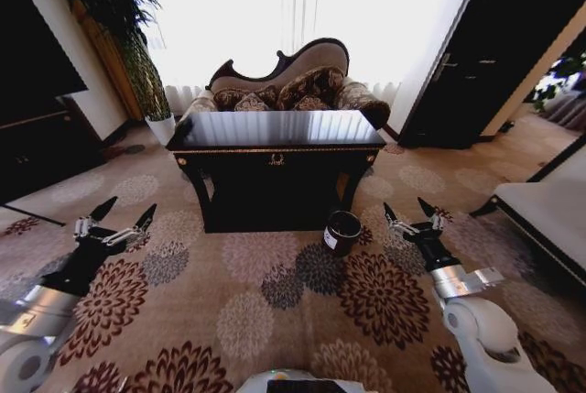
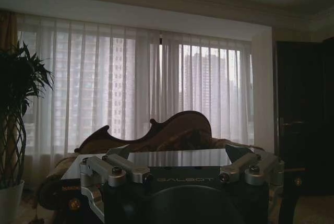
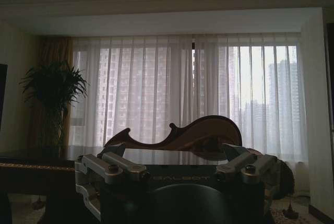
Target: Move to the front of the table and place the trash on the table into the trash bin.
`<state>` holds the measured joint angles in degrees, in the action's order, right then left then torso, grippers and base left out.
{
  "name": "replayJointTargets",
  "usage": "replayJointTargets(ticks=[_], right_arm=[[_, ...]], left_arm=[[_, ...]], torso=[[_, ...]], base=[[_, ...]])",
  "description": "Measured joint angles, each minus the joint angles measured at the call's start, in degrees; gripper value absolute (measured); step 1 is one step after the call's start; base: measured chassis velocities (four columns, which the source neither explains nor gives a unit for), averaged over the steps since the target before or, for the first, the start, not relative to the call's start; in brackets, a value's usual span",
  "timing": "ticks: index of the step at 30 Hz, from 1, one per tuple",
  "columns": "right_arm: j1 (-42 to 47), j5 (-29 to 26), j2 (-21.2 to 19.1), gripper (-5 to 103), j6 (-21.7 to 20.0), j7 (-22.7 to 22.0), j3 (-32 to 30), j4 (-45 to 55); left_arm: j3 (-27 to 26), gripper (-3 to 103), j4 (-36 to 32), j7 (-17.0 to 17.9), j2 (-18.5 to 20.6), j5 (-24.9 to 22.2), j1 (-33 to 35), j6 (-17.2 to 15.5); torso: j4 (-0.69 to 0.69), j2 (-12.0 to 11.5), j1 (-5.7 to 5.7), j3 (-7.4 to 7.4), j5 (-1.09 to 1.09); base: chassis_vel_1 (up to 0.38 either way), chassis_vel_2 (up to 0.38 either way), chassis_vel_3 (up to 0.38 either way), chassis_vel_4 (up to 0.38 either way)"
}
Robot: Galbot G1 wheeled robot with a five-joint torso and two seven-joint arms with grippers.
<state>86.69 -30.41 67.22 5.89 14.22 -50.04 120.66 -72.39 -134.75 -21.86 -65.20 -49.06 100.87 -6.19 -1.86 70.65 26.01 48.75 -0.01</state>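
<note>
The glossy black table (image 1: pixel 275 129) with a gold ornament at its front centre stands a short way ahead of me on the carpet. Window glare covers its top, so the trash is hidden from view. The small round dark trash bin (image 1: pixel 342 232), with a white label, stands on the floor by the table's front right leg. My left gripper (image 1: pixel 117 214) hangs open, low at the left above the carpet. My right gripper (image 1: pixel 409 211) is open too, just right of the bin. The left wrist view looks past the open left gripper (image 2: pixel 179 153) to the table top (image 2: pixel 156 158). The open right gripper (image 3: pixel 175 153) shows in the right wrist view.
A carved sofa (image 1: pixel 288 81) stands right behind the table before the curtained window. A plant in a white pot (image 1: pixel 161 127) and a dark cabinet (image 1: pixel 37 141) are at the left. Dark doors (image 1: pixel 476 54) and a white bench (image 1: pixel 549 214) are at the right. Floral carpet lies between me and the table.
</note>
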Motion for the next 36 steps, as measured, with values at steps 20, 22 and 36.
replayJointTargets(ticks=[20,22,36], right_arm=[[0.9,0.9,2.5,100,1.8,1.0,1.2,1.1],[1.1,0.9,3.6,100,1.7,1.0,2.3,1.7],[5.4,2.9,7.8,100,1.4,-0.1,5.6,5.5]], left_arm=[[1.5,100,-0.8,0.1,-1.0,0.8,-0.5,0.0],[1.9,100,-1.2,0.4,-1.5,0.9,-1.0,-0.2],[3.0,100,-0.8,2.1,-2.6,0.7,-3.5,-1.3]], torso=[[0.00,0.0,-0.03,-0.01,0.00],[0.00,0.0,-0.05,-0.02,0.00],[0.00,0.0,-0.01,-0.01,0.00]], base=[[0.055,-0.065,-0.060,0.059],[0.000,0.000,0.000,0.000],[0.000,0.000,0.000,0.000]])
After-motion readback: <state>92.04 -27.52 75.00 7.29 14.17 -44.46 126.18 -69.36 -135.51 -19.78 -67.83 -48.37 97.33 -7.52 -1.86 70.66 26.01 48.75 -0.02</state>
